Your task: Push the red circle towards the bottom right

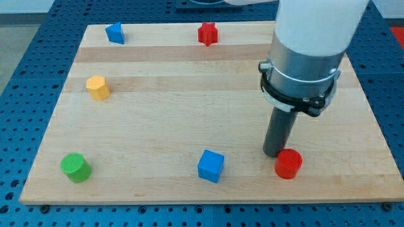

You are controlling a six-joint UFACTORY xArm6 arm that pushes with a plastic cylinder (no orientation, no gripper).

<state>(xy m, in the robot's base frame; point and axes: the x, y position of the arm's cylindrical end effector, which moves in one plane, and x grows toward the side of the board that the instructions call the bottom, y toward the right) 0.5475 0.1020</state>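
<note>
In the camera view, the red circle [288, 164] stands low on the wooden board [189, 120], toward the view's bottom right, not far from the bottom edge. My tip [273, 153] is just at its upper-left side, touching it or nearly so; I cannot tell which. The rod is plain and holds nothing (it has nothing to open or close).

I judge the red circle to be a small, light, stiff cylinder, probably smooth on the sides. It should slide easily, but because it is round it may roll off the tip if the contact is not centred. The best place to press is the upper-left side, on the line through its middle toward the bottom right corner.

The board looks smooth and flat, with visible grain. There is a fair stretch of free wood left between the circle and the corner, but the bottom edge is near, so a long push could bring it off the edge. The blue cube [211, 166] is well apart to the view's left, and the green cylinder [76, 168], yellow block [98, 87], blue block [115, 33] and red star [207, 33] are far from the path.
</note>
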